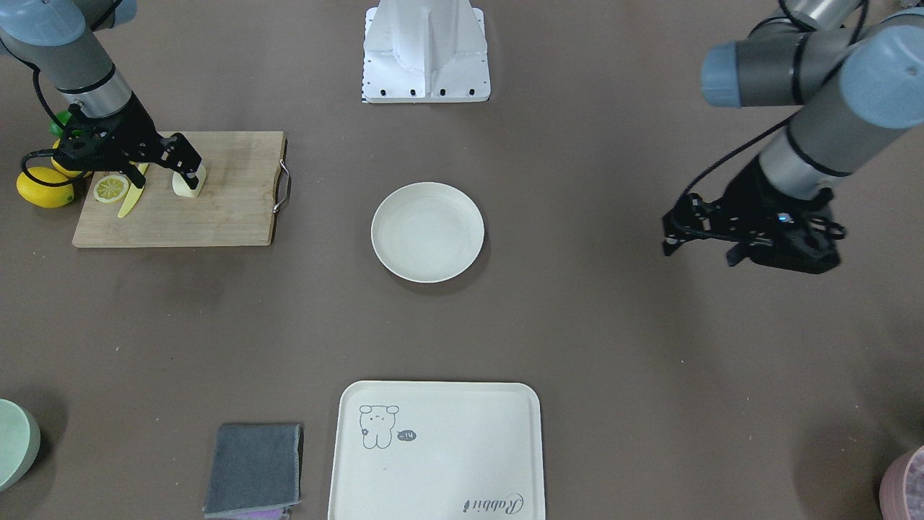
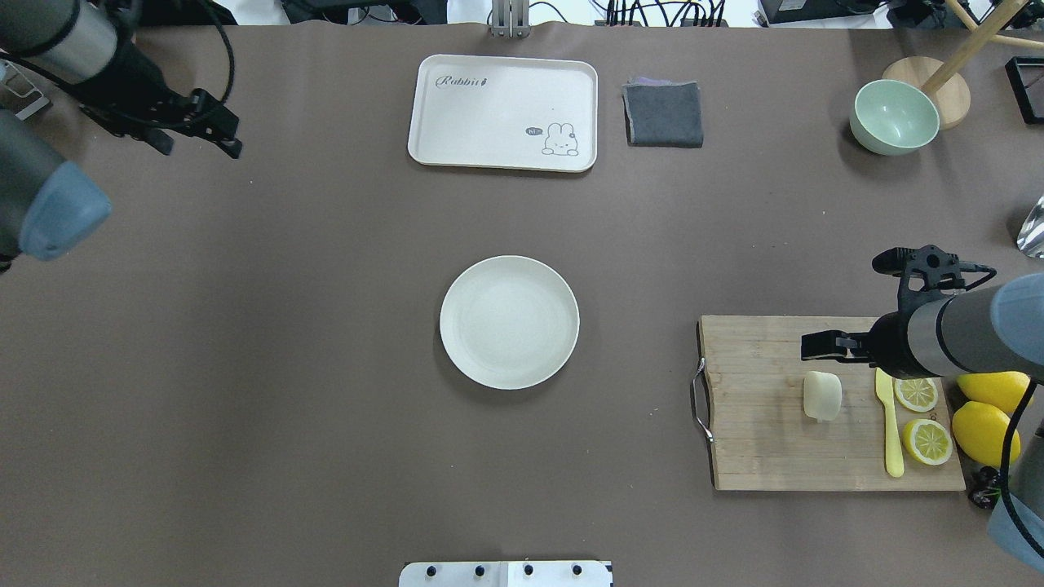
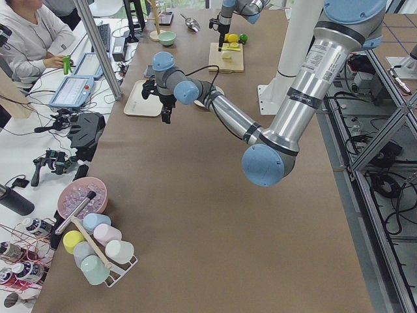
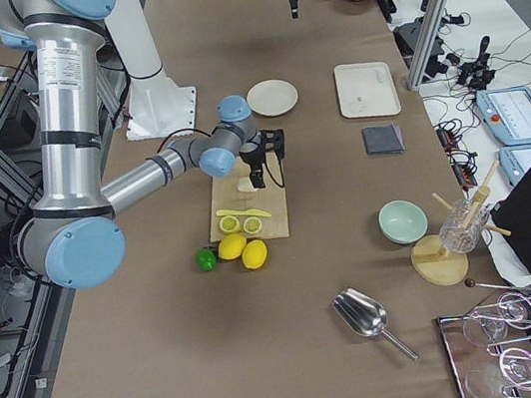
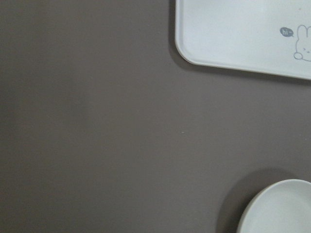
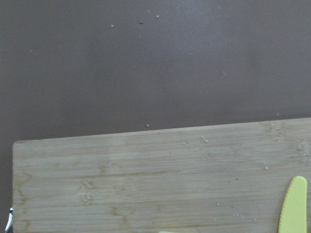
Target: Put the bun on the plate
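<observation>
Cream-coloured and squishy-looking, the bun (image 1: 189,182) is sitting on the wooden cutting board (image 1: 216,213) in the front-facing view, well apart from the plate (image 1: 427,231). Your right gripper (image 1: 164,173) is hanging over it with jaws spread, one finger right at the bun. The left gripper (image 1: 700,251) is moving quickly off to the side, jaws spread too. Overhead, the bun is lying near the yellow knife (image 2: 891,424). From the right-end camera the near gripper's fingers are looking parted as well. The right wrist cam is mostly catching bare table, with board and knife tip below. I'm guessing the bun is light and soft, so you're wanting a gentle pinch across its short sides, mid-height, no crushing.
</observation>
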Available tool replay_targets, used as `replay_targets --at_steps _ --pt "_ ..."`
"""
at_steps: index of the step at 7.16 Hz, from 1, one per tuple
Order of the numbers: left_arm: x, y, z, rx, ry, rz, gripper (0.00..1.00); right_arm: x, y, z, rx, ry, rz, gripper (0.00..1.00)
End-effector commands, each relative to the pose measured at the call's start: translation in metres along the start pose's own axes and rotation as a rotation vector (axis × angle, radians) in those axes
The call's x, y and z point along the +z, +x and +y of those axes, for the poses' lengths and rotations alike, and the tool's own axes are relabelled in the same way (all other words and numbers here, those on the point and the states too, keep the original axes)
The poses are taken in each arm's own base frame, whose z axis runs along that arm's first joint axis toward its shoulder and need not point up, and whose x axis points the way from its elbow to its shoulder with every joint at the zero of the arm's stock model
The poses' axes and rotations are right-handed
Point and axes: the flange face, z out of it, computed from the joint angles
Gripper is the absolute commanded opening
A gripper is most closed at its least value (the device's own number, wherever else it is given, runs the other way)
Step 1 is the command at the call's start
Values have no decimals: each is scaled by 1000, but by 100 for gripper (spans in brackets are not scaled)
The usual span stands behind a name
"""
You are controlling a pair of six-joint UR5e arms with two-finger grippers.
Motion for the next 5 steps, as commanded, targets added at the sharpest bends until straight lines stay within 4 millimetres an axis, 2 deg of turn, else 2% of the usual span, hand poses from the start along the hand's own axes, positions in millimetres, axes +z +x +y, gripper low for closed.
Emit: replay_targets --at_steps 1,3,4,5 --pt "-29 -69 0 62 -9 -60 98 20 -6 23 -12 -8 29 100" --pt "-20 -88 12 44 -28 -66 98 34 -2 34 -29 -12 57 97" --pt "-18 -114 24 14 -32 -78 98 34 -3 35 -30 -17 55 87" --pt "-24 -155 32 -29 -5 -99 98 34 -4 35 -30 -20 52 71"
